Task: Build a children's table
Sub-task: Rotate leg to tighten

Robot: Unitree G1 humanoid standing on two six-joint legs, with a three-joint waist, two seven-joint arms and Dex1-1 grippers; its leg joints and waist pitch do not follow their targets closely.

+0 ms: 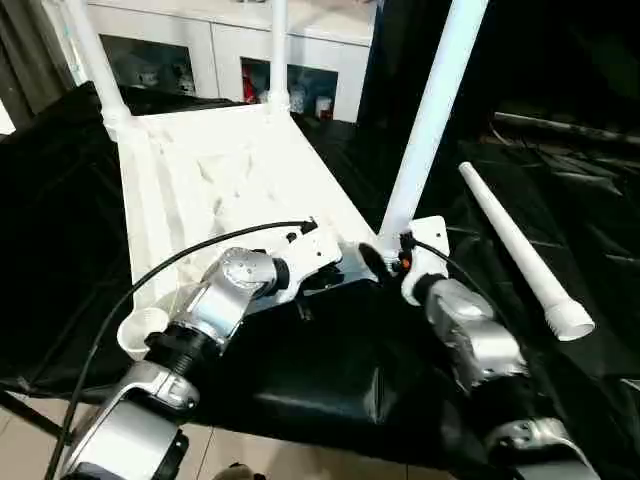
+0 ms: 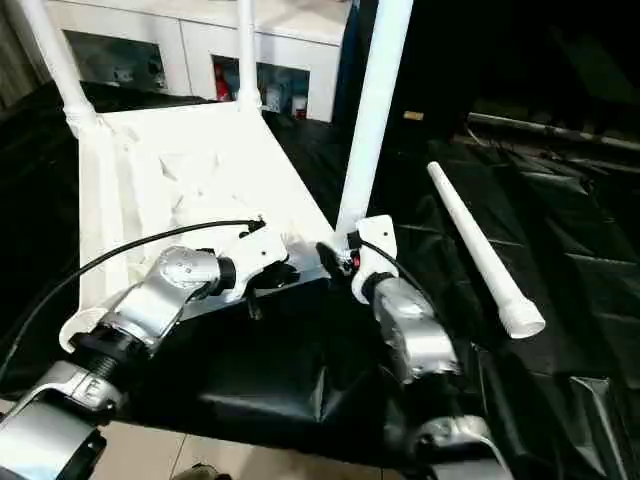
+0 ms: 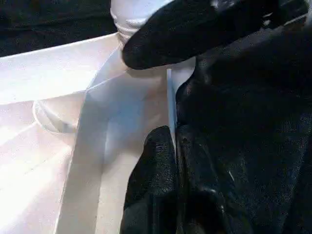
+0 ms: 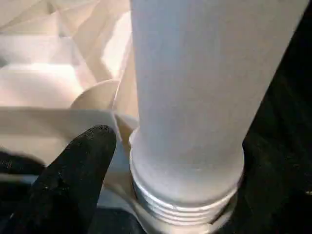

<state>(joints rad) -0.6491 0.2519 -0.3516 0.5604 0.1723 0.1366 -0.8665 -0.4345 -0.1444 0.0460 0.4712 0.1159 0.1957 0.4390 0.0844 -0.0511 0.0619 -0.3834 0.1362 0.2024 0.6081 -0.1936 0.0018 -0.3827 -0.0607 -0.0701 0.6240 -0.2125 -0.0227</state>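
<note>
The white tabletop (image 1: 230,170) lies underside up on the black-covered surface. Three white legs stand in its sockets: back left (image 1: 95,60), back right (image 1: 277,50) and near right (image 1: 430,120). The near left socket (image 1: 140,330) is empty. A loose leg (image 1: 510,250) lies on the black cover to the right. My left gripper (image 1: 335,270) is shut on the thin near rim (image 3: 170,97) of the tabletop. My right gripper (image 1: 385,262) stands open around the threaded base (image 4: 185,195) of the near right leg. One black finger (image 4: 78,175) sits a little apart from it.
A white glass-door cabinet (image 1: 220,50) stands behind the tabletop. Black sheeting (image 1: 330,380) covers the work surface, and its front edge drops to the tiled floor (image 1: 30,450). A black cable (image 1: 150,275) runs along my left forearm.
</note>
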